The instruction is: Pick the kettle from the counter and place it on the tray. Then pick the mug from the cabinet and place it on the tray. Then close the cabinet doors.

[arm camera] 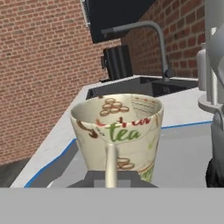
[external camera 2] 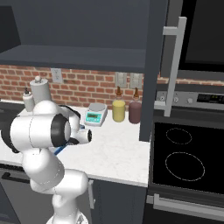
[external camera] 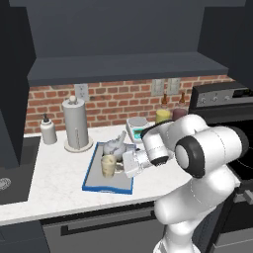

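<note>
Arm folded low over the counter (external camera: 59, 190), elbow bulging toward the room, forearm reaching left and the wrist turned so the hand lies roughly level, pointing at the tray (external camera: 94, 174). Gripper (external camera: 118, 166) sits at the mug (external camera: 108, 165) — jaws pressed nearly together, pinching the mug's loop handle, which the hand view shows as a pale strip running down between the tips. Mug (arm camera: 117, 133) upright, cream with brown print and the word "tea", on the grey floor of the tray just inside the blue rim (arm camera: 52, 164). Kettle (external camera: 116, 145) also on the tray, at its far end, just behind the mug. Paper-towel cylinder (external camera: 75, 123) stands beyond the tray's far left corner; small white bottle (external camera: 48, 131) further left by the brick wall. Kitchen scale (external camera 2: 96, 114) and yellow canister (external camera 2: 118, 110) stand further along the counter, toward the stove. Cabinet door (external camera 2: 157, 65) with silver bar handle hangs open — right base view.
</note>
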You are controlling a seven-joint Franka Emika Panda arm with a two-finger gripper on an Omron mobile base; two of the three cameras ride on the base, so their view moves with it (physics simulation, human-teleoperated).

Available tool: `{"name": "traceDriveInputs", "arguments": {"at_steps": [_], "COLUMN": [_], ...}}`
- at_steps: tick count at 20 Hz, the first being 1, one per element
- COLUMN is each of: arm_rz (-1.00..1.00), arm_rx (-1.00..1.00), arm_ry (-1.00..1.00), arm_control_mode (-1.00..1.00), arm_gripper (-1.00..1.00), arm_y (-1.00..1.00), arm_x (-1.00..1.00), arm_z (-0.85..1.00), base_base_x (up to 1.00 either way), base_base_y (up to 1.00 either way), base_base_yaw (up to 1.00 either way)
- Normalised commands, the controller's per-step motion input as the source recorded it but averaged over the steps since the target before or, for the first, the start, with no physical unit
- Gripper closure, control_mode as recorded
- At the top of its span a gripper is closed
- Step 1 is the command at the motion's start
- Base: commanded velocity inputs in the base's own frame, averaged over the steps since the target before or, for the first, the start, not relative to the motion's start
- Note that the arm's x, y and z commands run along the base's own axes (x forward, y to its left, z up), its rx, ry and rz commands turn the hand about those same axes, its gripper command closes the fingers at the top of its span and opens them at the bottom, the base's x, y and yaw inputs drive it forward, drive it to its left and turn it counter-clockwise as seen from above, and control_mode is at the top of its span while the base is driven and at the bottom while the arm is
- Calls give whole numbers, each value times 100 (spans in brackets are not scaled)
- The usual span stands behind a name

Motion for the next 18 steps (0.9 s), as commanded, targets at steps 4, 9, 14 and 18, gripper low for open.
{"name": "traceDriveInputs", "arguments": {"at_steps": [4,9,14,18], "arm_rz": [-7,-6,-4,0], "arm_rx": [0,0,0,0], "arm_ry": [0,0,0,0], "arm_control_mode": [-100,-100,-100,-100], "arm_gripper": [100,100,-100,-100], "arm_y": [24,0,0,-2], "arm_x": [0,-9,-16,-9], "arm_z": [-23,-13,-7,0], "base_base_x": [0,0,0,0], "base_base_y": [0,0,0,0], "base_base_yaw": [0,0,0,0]}}
